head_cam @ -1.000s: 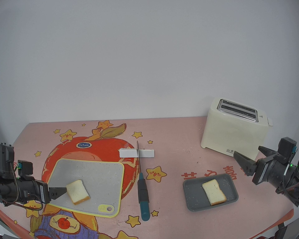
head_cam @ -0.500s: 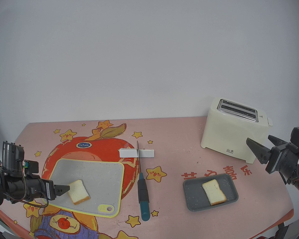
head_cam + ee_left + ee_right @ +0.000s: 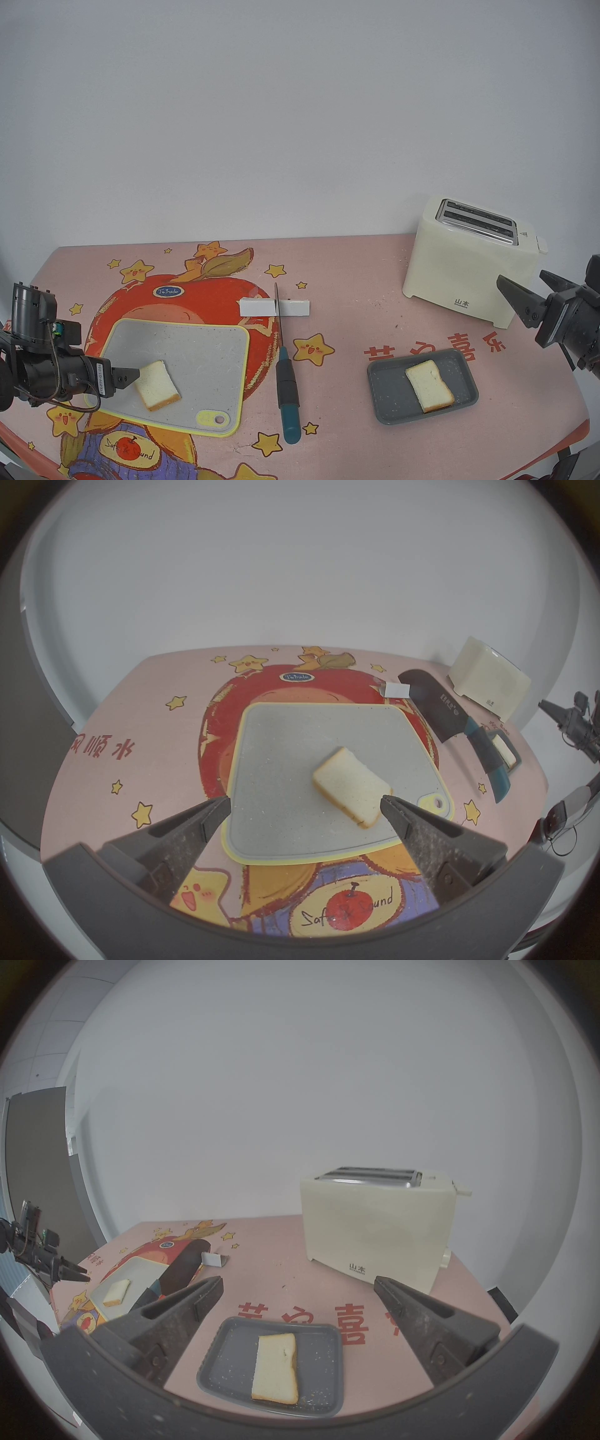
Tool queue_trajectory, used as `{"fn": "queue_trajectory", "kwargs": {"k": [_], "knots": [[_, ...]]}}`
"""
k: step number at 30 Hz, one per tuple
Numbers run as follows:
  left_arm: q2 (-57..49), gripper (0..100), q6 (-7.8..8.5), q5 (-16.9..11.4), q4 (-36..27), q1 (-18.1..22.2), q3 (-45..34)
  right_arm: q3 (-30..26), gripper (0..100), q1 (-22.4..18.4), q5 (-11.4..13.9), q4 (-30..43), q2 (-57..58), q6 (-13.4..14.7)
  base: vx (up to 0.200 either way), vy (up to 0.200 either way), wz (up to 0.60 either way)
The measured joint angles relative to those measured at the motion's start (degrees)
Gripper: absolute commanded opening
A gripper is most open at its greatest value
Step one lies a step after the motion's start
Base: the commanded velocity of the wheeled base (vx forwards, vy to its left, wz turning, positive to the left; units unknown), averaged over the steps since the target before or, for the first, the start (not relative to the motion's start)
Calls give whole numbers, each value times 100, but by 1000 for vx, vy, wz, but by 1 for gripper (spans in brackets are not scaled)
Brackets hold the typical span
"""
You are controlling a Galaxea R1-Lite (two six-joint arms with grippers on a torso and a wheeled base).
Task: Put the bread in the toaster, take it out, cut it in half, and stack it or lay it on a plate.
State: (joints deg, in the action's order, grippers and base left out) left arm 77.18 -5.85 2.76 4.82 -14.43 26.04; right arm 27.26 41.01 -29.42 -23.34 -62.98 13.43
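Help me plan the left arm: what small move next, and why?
Probably ease the left hand forward, open, to straddle the bread half on the cutting board; the other half already lies on the plate.

You've got a pink tablecloth (image 3: 356, 275) over the whole table, printed w/ a big red cartoon apple (image 3: 206, 300) and a brown-green leaf (image 3: 228, 262) at its top. Yellow stars are scattered round, e.g. a smiling star (image 3: 314, 349) near the middle. Red characters (image 3: 431, 347) run across the cloth's right part. A small white block (image 3: 274, 307) sits at the apple's right edge, just on the far side of that star. A few dark specks (image 3: 397, 325) lie on the cloth btwn block and characters. Plain pale-grey wall (image 3: 300, 112) behind. In the right wrist view you see a dark grey door panel (image 3: 37, 1166) at the room's side.
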Motion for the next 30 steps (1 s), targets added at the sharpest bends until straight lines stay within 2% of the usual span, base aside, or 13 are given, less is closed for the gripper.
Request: {"fn": "queue_trajectory", "kwargs": {"k": [13,30], "knots": [[388,100,-17,211,222,-149,-72,2,100,0,0,0,5,-35,0,0,0],[427,100,-90,222,235,-202,-154,13,100,0,-2,0,16,-38,0,0,0]]}}
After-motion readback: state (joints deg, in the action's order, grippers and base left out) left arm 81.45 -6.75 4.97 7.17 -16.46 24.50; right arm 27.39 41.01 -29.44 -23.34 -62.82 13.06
